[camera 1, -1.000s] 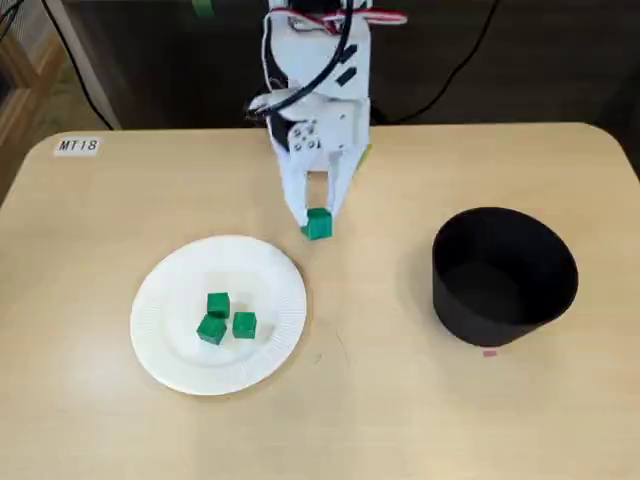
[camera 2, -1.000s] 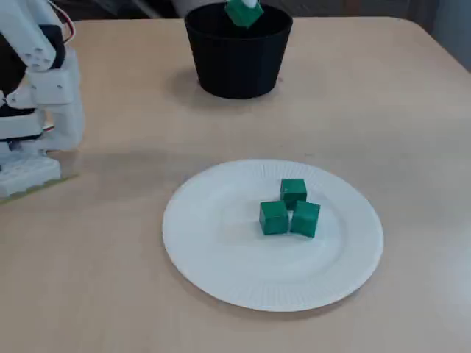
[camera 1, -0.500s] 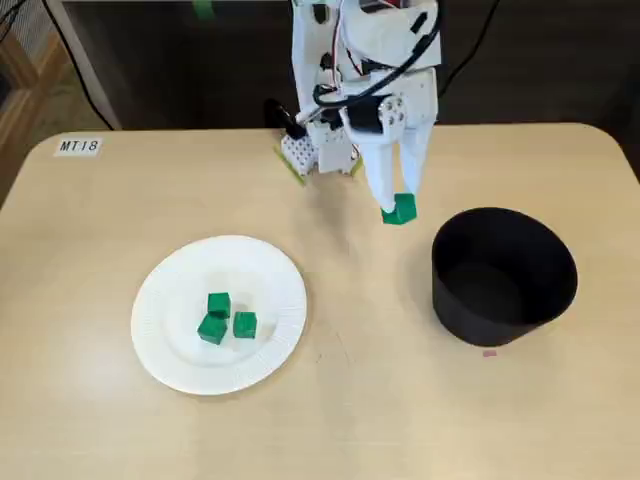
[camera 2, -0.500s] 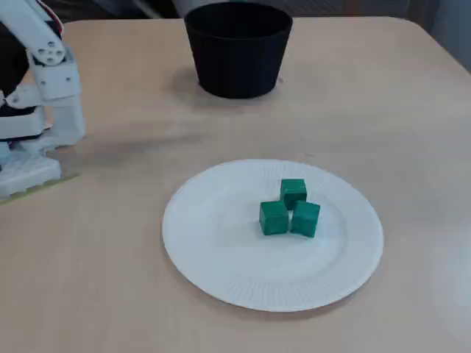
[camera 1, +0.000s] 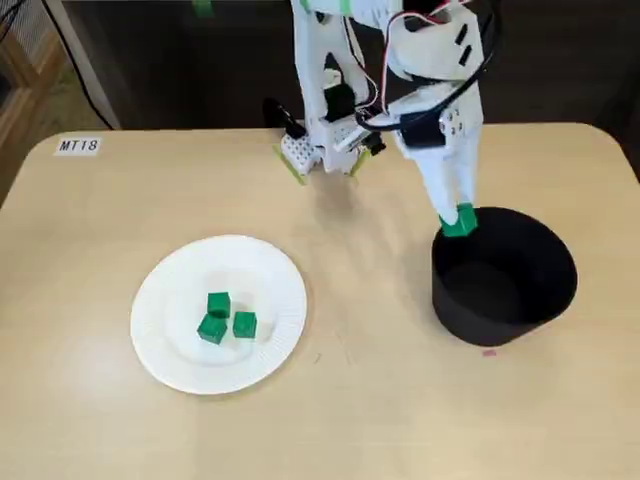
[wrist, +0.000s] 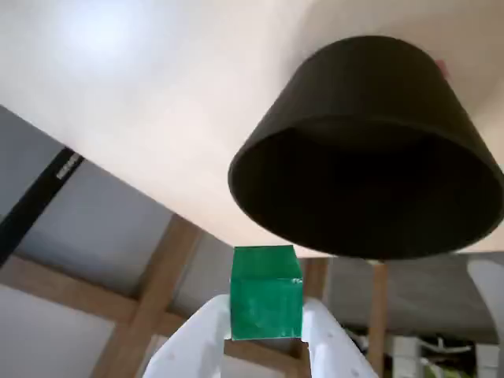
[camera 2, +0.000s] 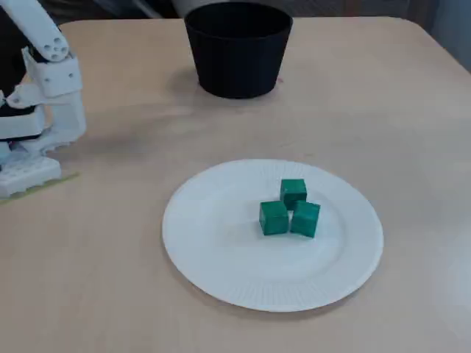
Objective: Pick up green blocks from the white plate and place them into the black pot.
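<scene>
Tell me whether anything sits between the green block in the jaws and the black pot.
Nothing visible does. The green block hangs by the black pot's rim, and the pot's mouth is uncovered.

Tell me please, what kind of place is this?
Probably a robotics lab or classroom: a small arm stands on a pale table bearing an MT18 label, with plain practice props: a white plate, green blocks and a black pot.
</scene>
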### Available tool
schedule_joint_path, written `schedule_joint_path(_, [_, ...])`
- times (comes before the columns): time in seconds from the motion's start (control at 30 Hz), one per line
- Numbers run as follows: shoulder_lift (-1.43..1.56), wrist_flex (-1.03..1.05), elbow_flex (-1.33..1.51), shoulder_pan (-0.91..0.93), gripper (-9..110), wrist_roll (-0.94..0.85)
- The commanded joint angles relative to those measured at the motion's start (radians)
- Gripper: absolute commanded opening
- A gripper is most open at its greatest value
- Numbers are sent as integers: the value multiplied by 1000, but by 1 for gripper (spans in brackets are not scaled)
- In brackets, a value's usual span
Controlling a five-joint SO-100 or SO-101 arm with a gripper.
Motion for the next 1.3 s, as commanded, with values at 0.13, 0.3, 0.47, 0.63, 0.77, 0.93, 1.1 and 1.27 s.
schedule_joint_path(0.13, [-20,-91,44,-64,-2,14])
schedule_joint_path(0.3, [-35,-163,106,-103,-2,35])
schedule_joint_path(0.47, [-51,-224,156,-117,-2,40])
schedule_joint_path(0.63, [-67,-250,166,-124,6,29])
schedule_joint_path(0.77, [-74,-268,166,-143,24,31])
schedule_joint_path(0.93, [-67,-273,166,-147,32,37])
schedule_joint_path(1.1, [-44,-262,167,-129,23,44])
schedule_joint_path(1.27, [49,-238,176,2,-2,-49])
